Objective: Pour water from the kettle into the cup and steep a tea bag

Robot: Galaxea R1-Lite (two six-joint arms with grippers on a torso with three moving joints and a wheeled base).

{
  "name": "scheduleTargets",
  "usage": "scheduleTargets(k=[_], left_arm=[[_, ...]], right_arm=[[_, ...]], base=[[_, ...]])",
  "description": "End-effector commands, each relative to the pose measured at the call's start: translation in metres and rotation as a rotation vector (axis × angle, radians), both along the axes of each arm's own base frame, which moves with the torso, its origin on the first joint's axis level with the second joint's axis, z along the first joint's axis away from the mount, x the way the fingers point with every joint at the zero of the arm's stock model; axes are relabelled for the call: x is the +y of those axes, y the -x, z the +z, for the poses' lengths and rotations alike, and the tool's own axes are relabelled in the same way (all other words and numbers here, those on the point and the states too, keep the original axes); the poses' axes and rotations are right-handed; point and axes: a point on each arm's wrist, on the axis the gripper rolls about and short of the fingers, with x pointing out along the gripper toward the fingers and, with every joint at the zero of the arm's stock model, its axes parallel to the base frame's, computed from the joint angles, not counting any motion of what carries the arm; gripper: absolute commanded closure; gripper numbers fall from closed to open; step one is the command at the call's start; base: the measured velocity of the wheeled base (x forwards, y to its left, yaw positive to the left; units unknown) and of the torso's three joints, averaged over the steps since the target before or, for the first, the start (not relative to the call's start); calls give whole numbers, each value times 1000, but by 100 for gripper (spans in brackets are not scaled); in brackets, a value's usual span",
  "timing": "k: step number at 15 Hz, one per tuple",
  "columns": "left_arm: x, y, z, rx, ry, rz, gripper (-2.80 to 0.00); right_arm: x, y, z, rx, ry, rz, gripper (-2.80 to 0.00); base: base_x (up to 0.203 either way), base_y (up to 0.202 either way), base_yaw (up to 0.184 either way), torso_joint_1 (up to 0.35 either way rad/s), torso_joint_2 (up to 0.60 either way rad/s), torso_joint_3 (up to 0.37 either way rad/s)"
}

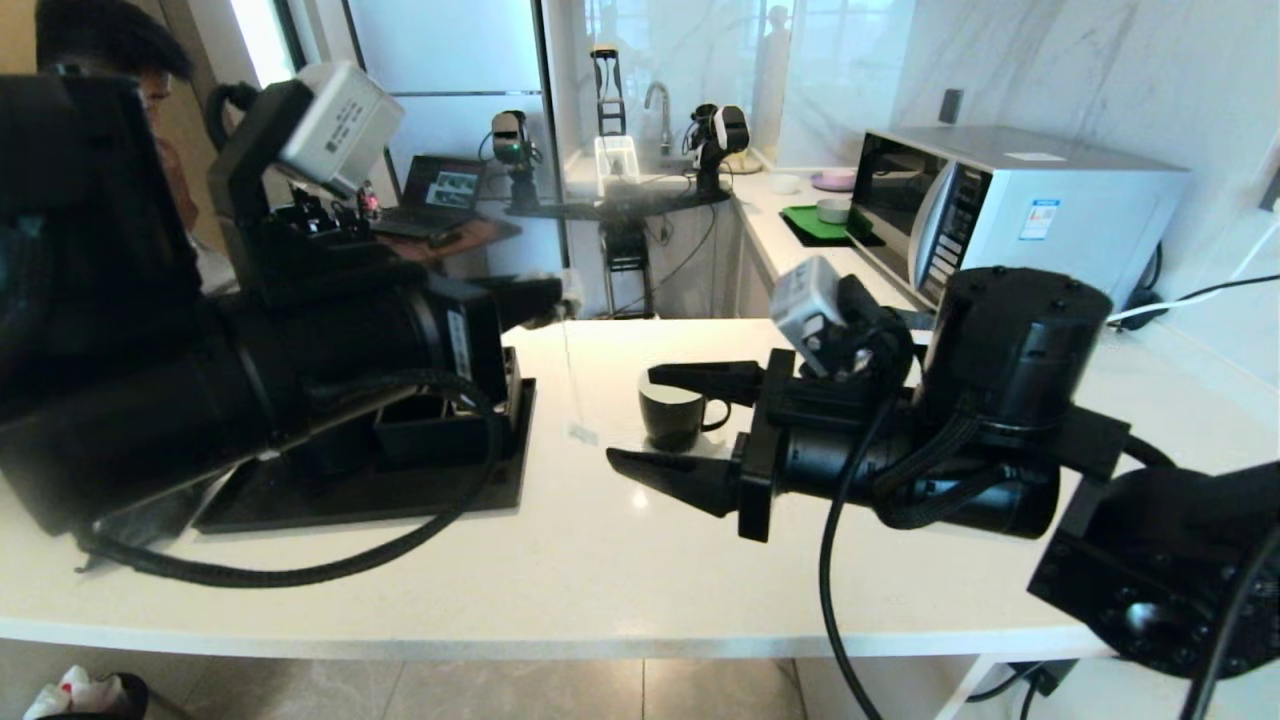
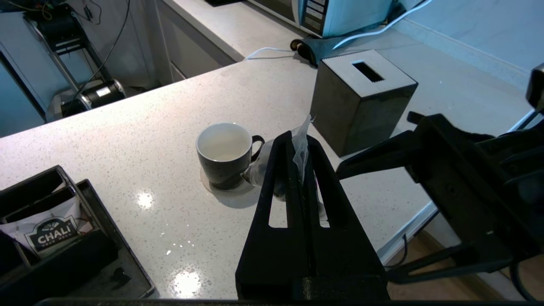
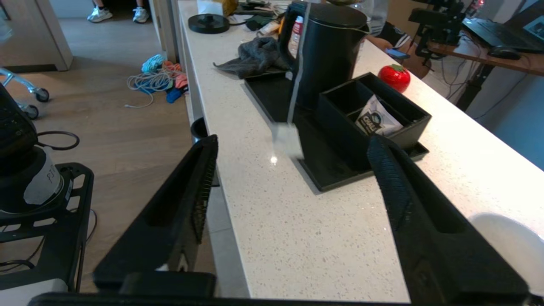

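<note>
The tea bag [image 2: 300, 149] sits pinched in the left end effector [image 2: 300, 140], whose jaws are closed on it; its pouch pokes out past the fingertips and its string [image 1: 570, 375] hangs straight down to a white tag [image 1: 582, 434] well above the tabletop [image 1: 600, 560]. The string's long axis is vertical. The cup [image 1: 672, 412] stands upright to the right of the string, handle pointing toward the right arm, white inside showing; I can't tell if there's water in it. The left end effector is raised and near the cup, so I judge it the nearer arm for dunking: move right, then lower. The right end effector [image 1: 690, 425] is level, jaws wide and empty, upper finger at the cup's rim and lower finger in front of the cup, so it crowds the drop path. The kettle [image 3: 325, 51] stands on the black tray [image 3: 280, 97] far left, behind the left arm, beside the sachet box [image 3: 374, 119]. A tissue box [image 2: 361, 100] sits past the cup. There's open tabletop in front, and the front edge is close to the right arm.
</note>
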Motion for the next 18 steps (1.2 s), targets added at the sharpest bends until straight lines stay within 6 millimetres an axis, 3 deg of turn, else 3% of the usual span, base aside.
scheduleTargets(k=[1, 10, 18], left_arm=[[-1, 0, 0, -1, 1, -2, 0], [-6, 6, 1, -5, 5, -29, 0], [-8, 10, 2, -10, 6, -43, 0]], right_arm=[[13, -6, -2, -8, -5, 25, -280], [46, -18, -5, -21, -21, 116, -280], [52, -19, -4, -29, -29, 125, -280]], base=[[0, 0, 0, 0, 0, 0], [0, 0, 0, 0, 0, 0], [0, 0, 0, 0, 0, 0]])
